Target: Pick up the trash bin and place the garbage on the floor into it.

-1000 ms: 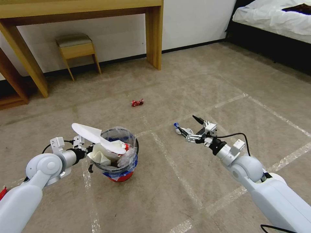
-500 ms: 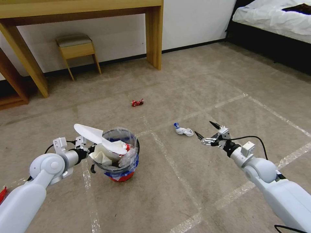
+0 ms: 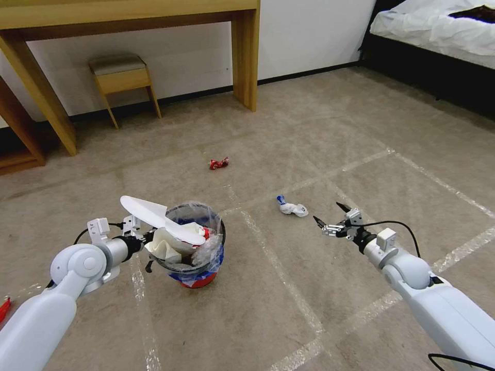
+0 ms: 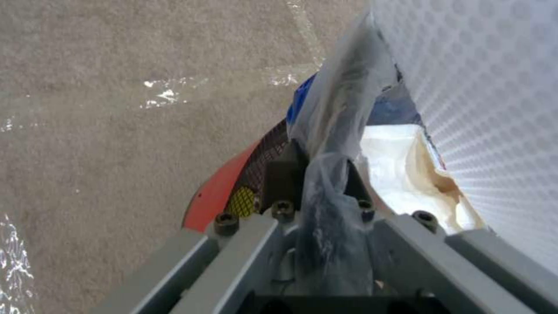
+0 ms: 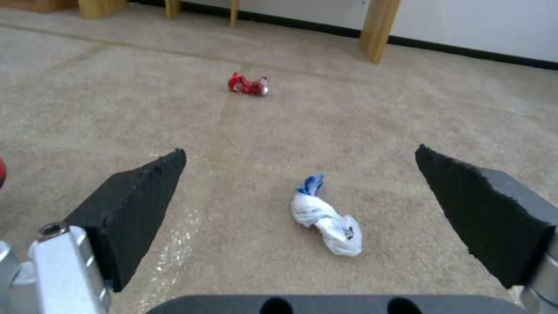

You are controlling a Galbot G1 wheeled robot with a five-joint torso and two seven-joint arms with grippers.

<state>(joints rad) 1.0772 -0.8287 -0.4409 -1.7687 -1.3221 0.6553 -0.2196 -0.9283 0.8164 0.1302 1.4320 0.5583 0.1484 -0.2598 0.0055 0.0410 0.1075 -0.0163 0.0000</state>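
From the head view, the trash bin [image 3: 195, 255] stands on the beige carpet [image 3: 319, 134], red base, grey rim, crinkled clear-and-blue liner, a flat white slipper sole [image 3: 160, 220] sticking out. The left gripper [image 3: 148, 246] is clamped on its rim. The right gripper [image 3: 330, 215], fingers apart, hangs near a twisted white-and-blue tissue [image 3: 291, 207]; a crushed red can [image 3: 218, 163] lies farther off, toward a wooden desk [image 3: 129, 15].

Left wrist view: fingers [image 4: 279, 183] pinch rim and plastic.

Right wrist view: black wedge-shaped fingers [image 5: 137, 205] spread either side of the tissue [image 5: 327, 221].
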